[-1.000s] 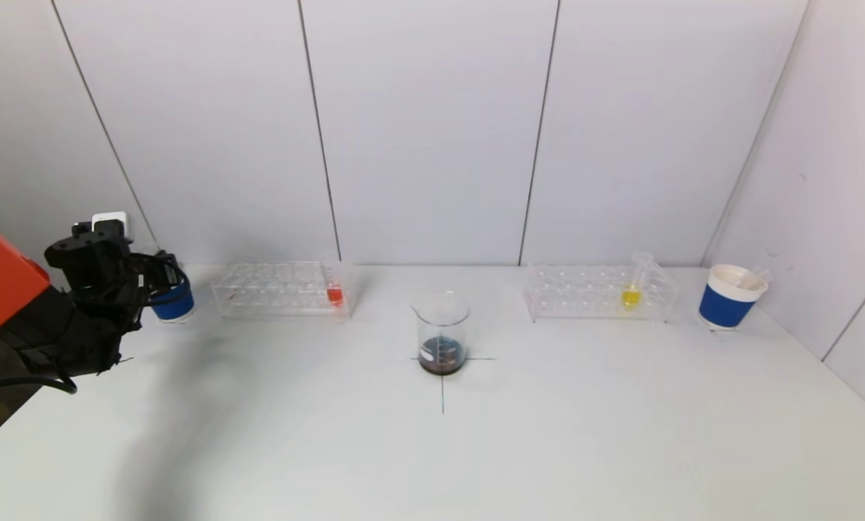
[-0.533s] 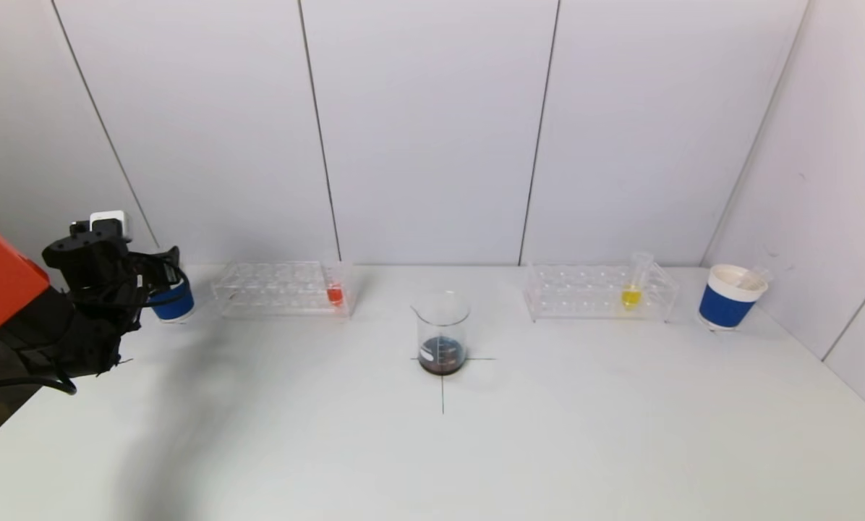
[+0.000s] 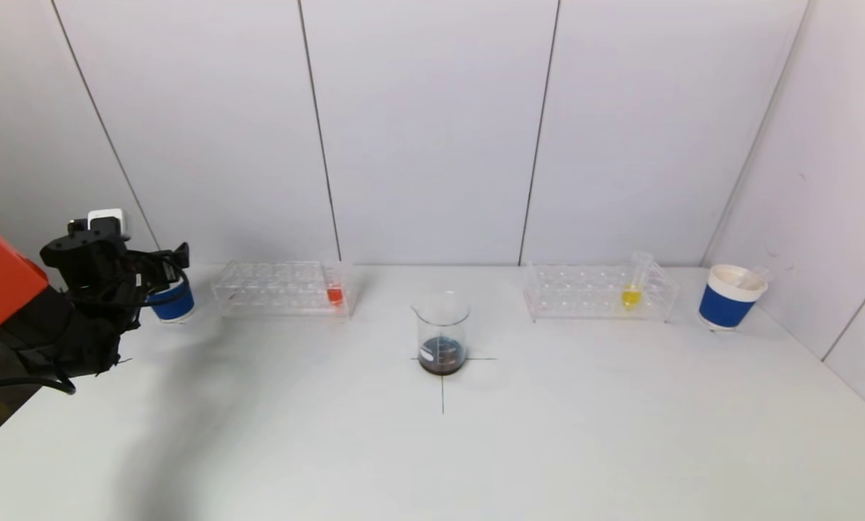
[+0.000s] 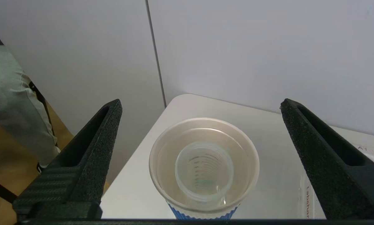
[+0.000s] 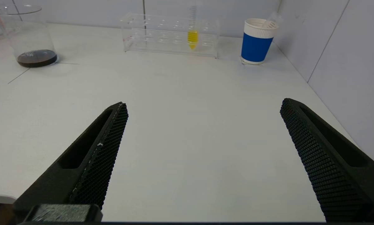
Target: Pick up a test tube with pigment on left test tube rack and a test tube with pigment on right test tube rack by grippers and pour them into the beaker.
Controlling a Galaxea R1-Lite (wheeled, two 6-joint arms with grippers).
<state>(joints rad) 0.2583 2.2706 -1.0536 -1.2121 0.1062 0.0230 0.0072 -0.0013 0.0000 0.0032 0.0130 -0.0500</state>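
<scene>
**Left hand spread wide over the left cup; both tubes in their racks**

The beaker [image 3: 442, 333] stands at the middle of the tabletop [image 3: 476, 449] on a cross of thin lines, a shallow layer of dark liquid in its bottom; it serves as the landmark here. To the beaker's left and a little farther back lies the left test tube rack [image 3: 282, 289], clear plastic, with the red-pigment tube [image 3: 335, 286] standing upright at the rack's end nearest the beaker. To the beaker's right, also farther back, lies the right test tube rack [image 3: 597, 292]; the yellow-pigment tube [image 3: 633, 287] stands in it toward the end away from the beaker, leaning slightly. Well beyond that rack, far right of the beaker, is the right blue cup [image 3: 730, 297] with a clear tube resting inside it. Far left of the beaker, past the left rack, is the left blue cup [image 3: 173, 302]; the left hand [image 3: 159, 271] hovers just above it, fingers [image 4: 90, 162] spread wide on either side of the cup's mouth and gripping nothing; the left wrist view looks straight down into the cup [image 4: 204, 167], where a clear tube stands with its open end up. The right hand [image 5: 202, 162] does not show in the head view; its own camera shows it low over bare tabletop, nearer the robot than the beaker and to the beaker's right, fingers spread wide and empty.
</scene>
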